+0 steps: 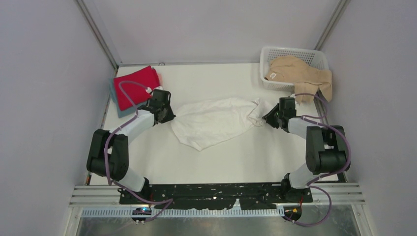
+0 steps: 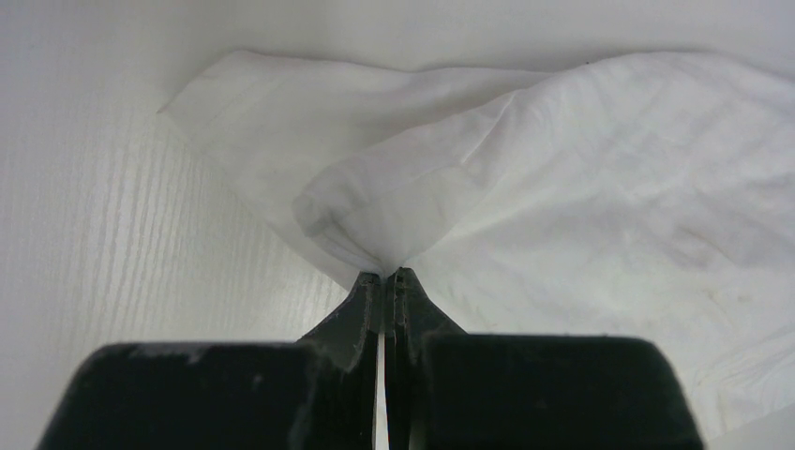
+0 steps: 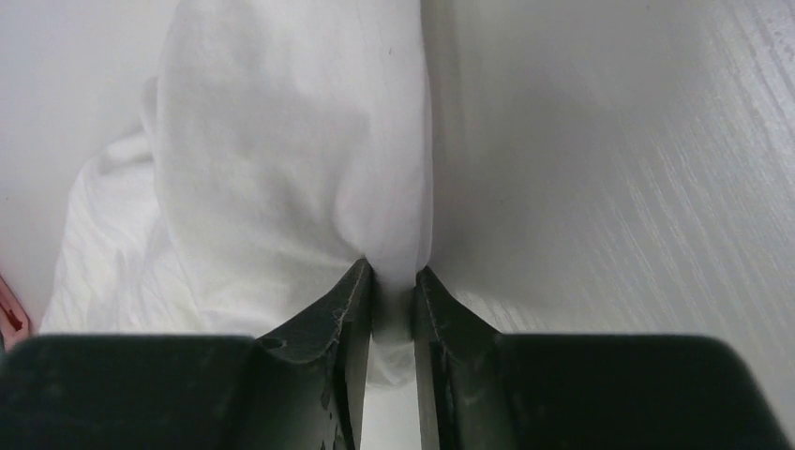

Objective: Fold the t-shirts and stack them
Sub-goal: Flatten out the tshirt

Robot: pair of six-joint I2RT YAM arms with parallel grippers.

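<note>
While the left pincer (image 2: 386, 275) pinches an edge and the right pincer (image 3: 394, 274) closes around another, the white t-shirt (image 1: 211, 123) lies between — soft, rumpled.

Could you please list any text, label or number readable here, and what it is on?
No text can be read.
The small neck label on the tan cloth t-shirt lying in the white plastic lattice basket is too small to read.
The white cloth t-shirt shows no print.

Right hand (image 3: 394, 281) closing around white t-shirt (image 3: 281, 169) fold above table (image 3: 637, 187).
</note>
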